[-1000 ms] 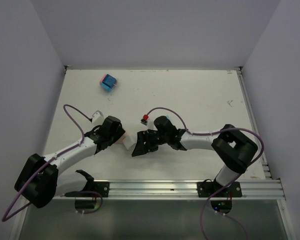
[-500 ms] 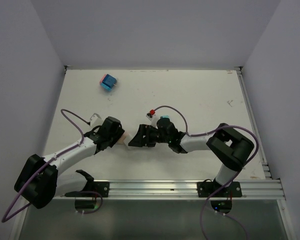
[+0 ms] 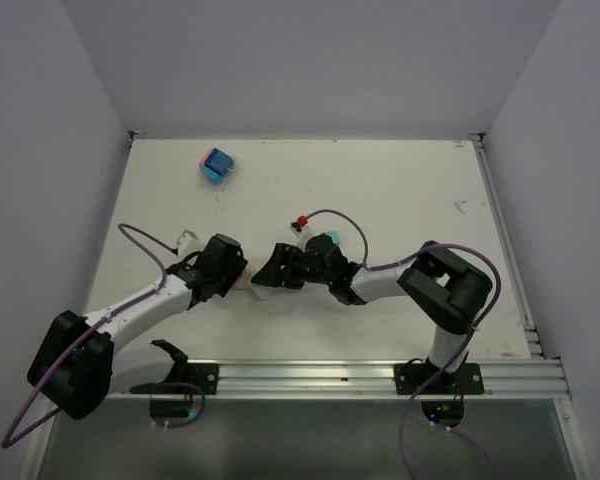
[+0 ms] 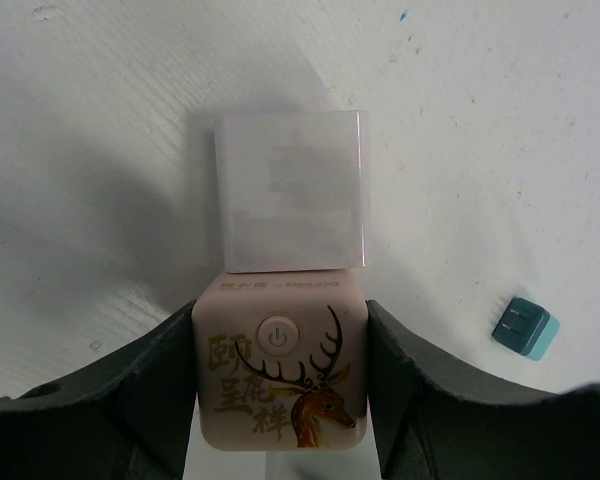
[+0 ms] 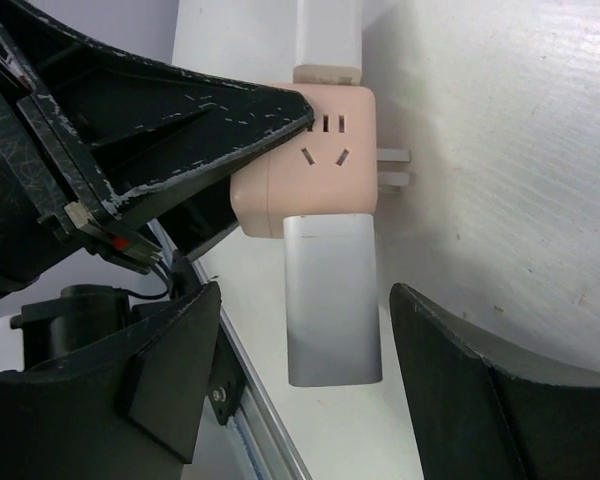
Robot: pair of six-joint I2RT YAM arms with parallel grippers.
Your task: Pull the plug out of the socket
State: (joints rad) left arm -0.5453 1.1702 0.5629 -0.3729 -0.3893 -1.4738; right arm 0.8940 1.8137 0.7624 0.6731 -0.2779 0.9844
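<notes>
The left gripper (image 4: 282, 318) pinches the pink socket cube (image 4: 280, 390) by its sides, toward the worktop's near edge, left of middle. The right gripper (image 5: 305, 295) is spread either side of a white plug (image 5: 332, 300) seated in that cube. A blue block (image 3: 217, 163) lies near the far-left corner.

The right tool (image 3: 272, 268) has slid toward the far side, closing in on the socket (image 3: 242, 282). Its spread fingers (image 5: 170, 370) now flank the plug (image 5: 332, 295), and that arm's elbow (image 3: 445, 285) has swung in toward the middle.
</notes>
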